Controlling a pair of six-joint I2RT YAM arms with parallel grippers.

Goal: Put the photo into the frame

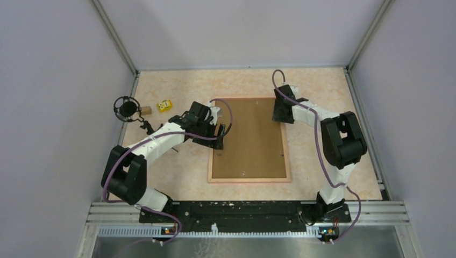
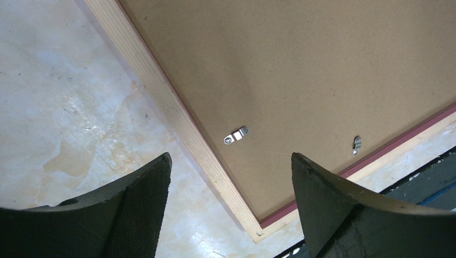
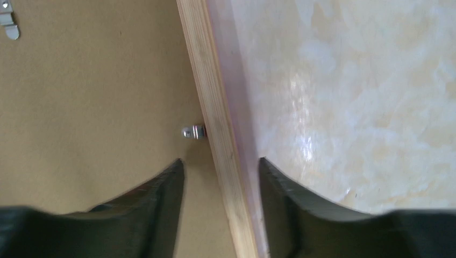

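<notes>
The salmon-pink frame [image 1: 250, 180] lies face down at the table's middle, with the brown backing board [image 1: 253, 140] seated inside its rails. The photo is hidden. My left gripper [image 1: 219, 141] is open and empty, hovering over the frame's left rail [image 2: 177, 123] near a metal turn clip [image 2: 236, 135]; a second clip [image 2: 357, 144] sits by the near rail. My right gripper [image 1: 282, 114] is open at the far right corner. Its jaws straddle the right rail [image 3: 212, 107], one over the board [image 3: 91, 97] and one over the table, beside a clip [image 3: 193, 131].
A black round device [image 1: 128, 109], a small brown block [image 1: 145, 110] and a yellow block [image 1: 164, 105] sit at the far left. Grey walls close in the marbled table [image 1: 177, 166]. A metal rail [image 1: 247, 212] runs along the near edge.
</notes>
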